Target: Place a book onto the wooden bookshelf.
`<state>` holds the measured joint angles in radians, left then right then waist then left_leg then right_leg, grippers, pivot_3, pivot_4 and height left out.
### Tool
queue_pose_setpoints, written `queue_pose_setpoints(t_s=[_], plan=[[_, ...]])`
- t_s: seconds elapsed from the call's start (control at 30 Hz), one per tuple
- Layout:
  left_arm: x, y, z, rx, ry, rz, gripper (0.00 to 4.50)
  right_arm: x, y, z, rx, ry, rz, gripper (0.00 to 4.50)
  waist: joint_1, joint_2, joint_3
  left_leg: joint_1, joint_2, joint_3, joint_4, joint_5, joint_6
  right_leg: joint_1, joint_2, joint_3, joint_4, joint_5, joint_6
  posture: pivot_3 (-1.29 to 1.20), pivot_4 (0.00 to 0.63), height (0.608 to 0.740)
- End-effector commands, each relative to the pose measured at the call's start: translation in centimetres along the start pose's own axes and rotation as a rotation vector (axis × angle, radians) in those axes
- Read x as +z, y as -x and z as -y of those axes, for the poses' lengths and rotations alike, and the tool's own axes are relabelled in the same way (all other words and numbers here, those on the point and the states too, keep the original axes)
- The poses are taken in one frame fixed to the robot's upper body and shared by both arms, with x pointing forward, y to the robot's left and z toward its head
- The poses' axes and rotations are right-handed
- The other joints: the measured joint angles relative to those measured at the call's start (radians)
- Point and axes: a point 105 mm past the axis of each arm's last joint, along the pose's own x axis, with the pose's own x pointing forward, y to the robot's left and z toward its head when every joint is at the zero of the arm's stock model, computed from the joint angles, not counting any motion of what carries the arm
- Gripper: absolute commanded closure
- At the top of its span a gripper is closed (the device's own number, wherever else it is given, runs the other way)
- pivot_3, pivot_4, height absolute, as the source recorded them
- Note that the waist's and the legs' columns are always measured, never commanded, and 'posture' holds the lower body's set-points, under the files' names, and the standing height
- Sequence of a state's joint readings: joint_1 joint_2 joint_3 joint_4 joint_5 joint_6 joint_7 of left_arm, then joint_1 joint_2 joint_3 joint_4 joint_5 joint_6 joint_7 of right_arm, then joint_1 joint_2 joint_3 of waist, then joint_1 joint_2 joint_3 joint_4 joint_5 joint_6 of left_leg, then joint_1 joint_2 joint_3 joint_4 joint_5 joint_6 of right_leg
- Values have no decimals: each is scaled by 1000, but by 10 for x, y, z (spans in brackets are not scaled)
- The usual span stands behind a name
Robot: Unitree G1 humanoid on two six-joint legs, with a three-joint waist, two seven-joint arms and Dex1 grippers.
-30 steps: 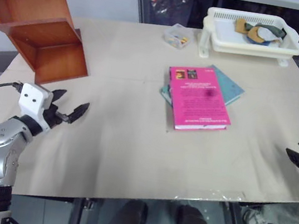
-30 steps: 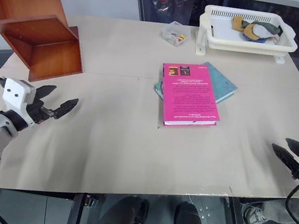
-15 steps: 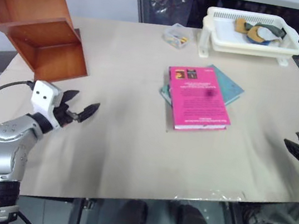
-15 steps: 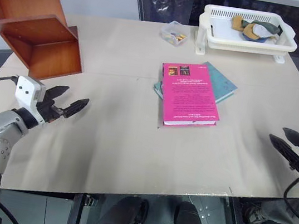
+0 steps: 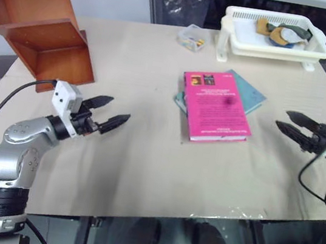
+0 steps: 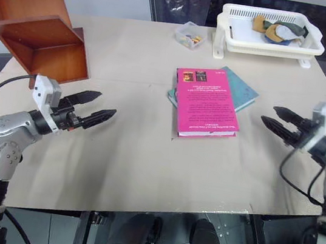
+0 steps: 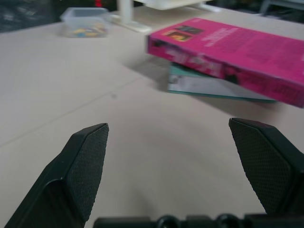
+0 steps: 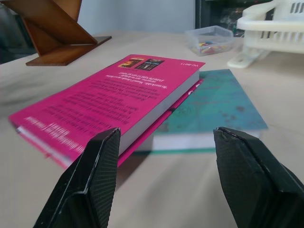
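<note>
The book (image 5: 215, 106) lies between the two gaping pincers, left pincer (image 5: 110, 112) and right pincer (image 5: 287, 120).

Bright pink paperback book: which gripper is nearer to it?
Right. The right gripper hovers just beside the bright pink paperback book; the left gripper hangs farther away.

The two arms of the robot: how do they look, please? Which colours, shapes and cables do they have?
The left arm has rounded silver-grey segments and a white boxy block at the wrist. A black cable loops from that block. The left gripper has two black pointed fingers with textured pads. The right gripper looks the same, with a white wrist block and black cable.
</note>
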<state>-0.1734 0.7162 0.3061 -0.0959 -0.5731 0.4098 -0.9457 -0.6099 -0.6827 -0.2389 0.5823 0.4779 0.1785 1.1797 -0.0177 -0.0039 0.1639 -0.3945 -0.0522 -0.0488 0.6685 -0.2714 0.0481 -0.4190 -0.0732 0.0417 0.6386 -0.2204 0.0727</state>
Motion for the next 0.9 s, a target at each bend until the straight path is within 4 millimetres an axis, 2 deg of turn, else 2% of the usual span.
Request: queue_pose_setpoints(t_s=[0.03,0.13,0.3,0.43,0.53,0.73,0.9], plan=[[19,7,6,-54,-69,32,32,14,-22,12,-52,60,19,1323,0,0,0,0,0,0,0,0,0,0,0,0,0,0,0,0,150,740],[26,15,6,-71,-110,51,32,16,-47,22,-128,32,32,1323,-1,0,0,-2,0,0,0,0,0,-2,1,0,0,0,0,0,150,740],[29,19,10,-74,-143,76,32,12,-82,27,-223,-38,19,1323,1,0,0,-4,0,-1,-1,0,0,-2,0,-1,-2,0,0,0,150,740],[29,21,17,-84,-148,90,32,15,-104,26,-249,-214,60,1323,0,1,1,-5,-1,-1,-1,0,0,-3,0,-1,-2,0,0,0,150,740],[30,25,18,-79,-160,92,32,10,-114,21,-234,-272,32,1323,-3,1,1,-5,-1,-1,-1,0,0,-4,1,-1,-2,0,0,0,150,740],[25,29,21,-78,-167,66,32,0,-122,11,-173,-342,-25,1323,-8,1,1,-5,-1,-1,-1,0,0,-4,1,-1,-2,0,0,0,150,740],[24,28,22,-67,-162,68,32,0,-131,-3,-95,-372,-27,1323,-24,1,1,-5,-1,-1,-1,0,0,-4,1,-1,-1,0,0,0,150,740]])
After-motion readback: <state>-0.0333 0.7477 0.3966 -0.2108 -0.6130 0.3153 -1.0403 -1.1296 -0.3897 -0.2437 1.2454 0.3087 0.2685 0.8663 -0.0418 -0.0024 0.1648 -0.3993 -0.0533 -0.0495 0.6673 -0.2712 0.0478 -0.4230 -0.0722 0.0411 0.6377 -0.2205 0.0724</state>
